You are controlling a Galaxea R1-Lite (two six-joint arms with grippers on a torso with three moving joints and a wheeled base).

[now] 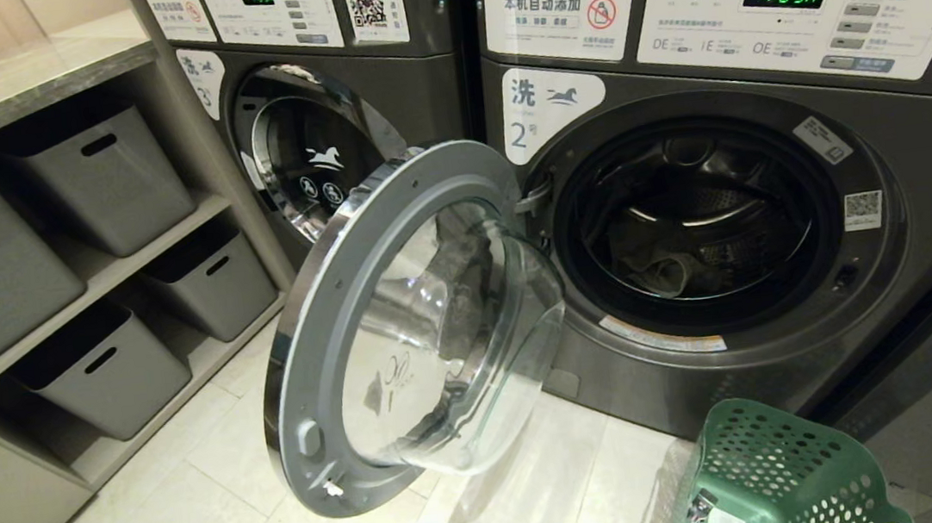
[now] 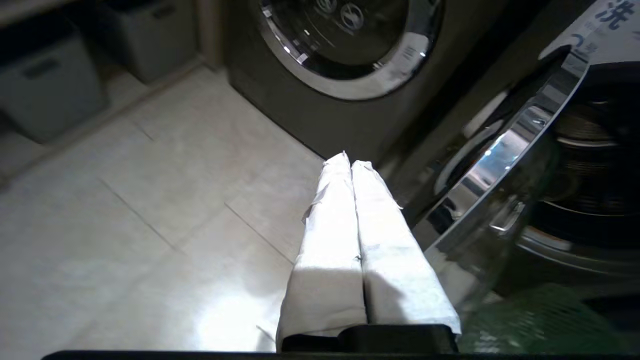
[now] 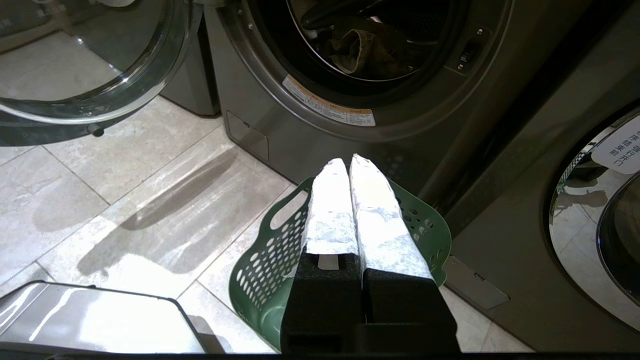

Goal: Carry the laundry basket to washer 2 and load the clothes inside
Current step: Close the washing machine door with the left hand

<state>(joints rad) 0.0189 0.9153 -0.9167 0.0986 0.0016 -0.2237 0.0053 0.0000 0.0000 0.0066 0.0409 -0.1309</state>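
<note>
Washer 2 (image 1: 776, 246) stands with its door (image 1: 404, 329) swung wide open, the clothes (image 1: 661, 267) lying in its drum; the laundry basket (image 1: 779, 475) sits on the floor just before it; left gripper (image 2: 351, 162) and right gripper (image 3: 350, 162) both have fingers pressed together, holding nothing

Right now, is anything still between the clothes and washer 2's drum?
No. The clothes already lie inside washer 2, whose door hangs wide open. The laundry basket sits on the floor in front, with no clothes visible in it.
</note>
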